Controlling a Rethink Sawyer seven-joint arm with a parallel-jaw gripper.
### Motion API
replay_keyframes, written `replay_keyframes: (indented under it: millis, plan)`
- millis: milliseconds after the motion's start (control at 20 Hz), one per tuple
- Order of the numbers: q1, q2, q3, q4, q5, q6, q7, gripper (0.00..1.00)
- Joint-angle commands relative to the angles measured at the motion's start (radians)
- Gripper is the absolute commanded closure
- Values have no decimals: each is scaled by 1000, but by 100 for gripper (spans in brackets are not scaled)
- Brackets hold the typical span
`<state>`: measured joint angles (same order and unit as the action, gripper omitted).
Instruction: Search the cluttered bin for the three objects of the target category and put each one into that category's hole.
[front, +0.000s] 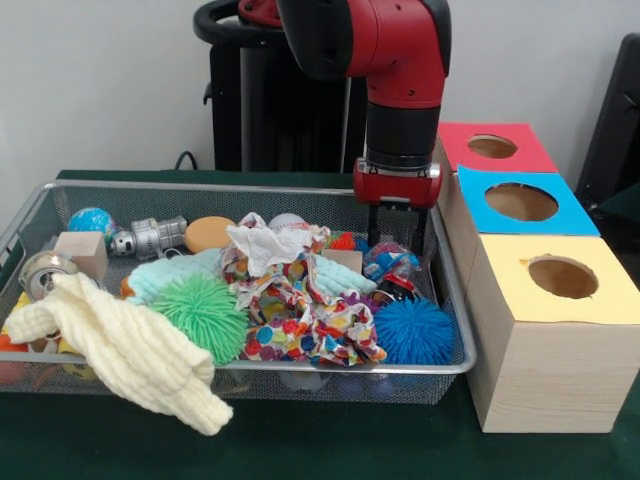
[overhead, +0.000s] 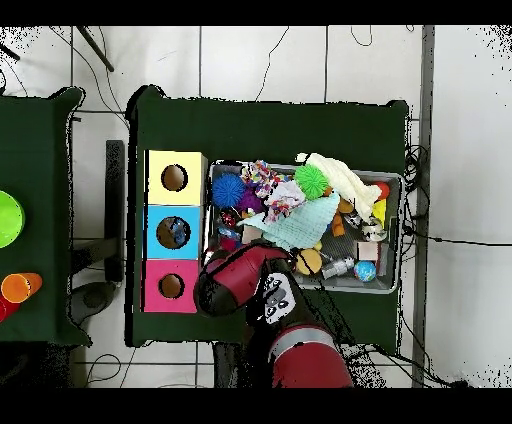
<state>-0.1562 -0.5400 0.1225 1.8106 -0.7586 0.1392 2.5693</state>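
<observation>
The wire mesh bin (front: 455, 368) sits on the green table, full of clutter, and also shows in the overhead view (overhead: 392, 180). My gripper (front: 397, 243) hangs at the bin's right end with its fingers (front: 375, 228) spread apart. Just below them lies a crinkly clear plastic piece with blue marks (front: 392, 264); I cannot tell if they touch it. The blue-panelled hole (front: 521, 202) is in the middle box to the right of the bin, and also shows in the overhead view (overhead: 173, 232). In the overhead view the arm (overhead: 238, 280) hides the gripper. Another crinkly blue plastic piece shows in the blue-panelled hole.
The red-panelled hole (front: 492, 147) and the yellow-panelled hole (front: 562, 277) flank the blue one. The bin holds a blue spiky ball (front: 413, 332), a green spiky ball (front: 205, 315), a cream knitted cloth (front: 120, 345), a patterned cloth (front: 300, 315) and a silver can (front: 150, 238).
</observation>
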Motion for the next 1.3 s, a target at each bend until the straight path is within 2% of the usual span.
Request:
replay_keyframes:
  millis: [50, 150, 300, 550, 800, 950, 1300]
  plan:
    - [-23, -17, 61, -81, 22, 63, -42, 0]
    - [-23, -31, 61, -68, 20, 59, -41, 0]
    - [14, -54, 25, -50, 10, 31, -12, 0]
    - [20, -60, 27, -60, 13, 29, -9, 0]
    - [28, -10, 17, -133, -33, -26, -26, 0]
    - [61, 18, -25, -162, -44, -57, -2, 0]
    - [122, 42, -103, -186, -38, -75, 25, 0]
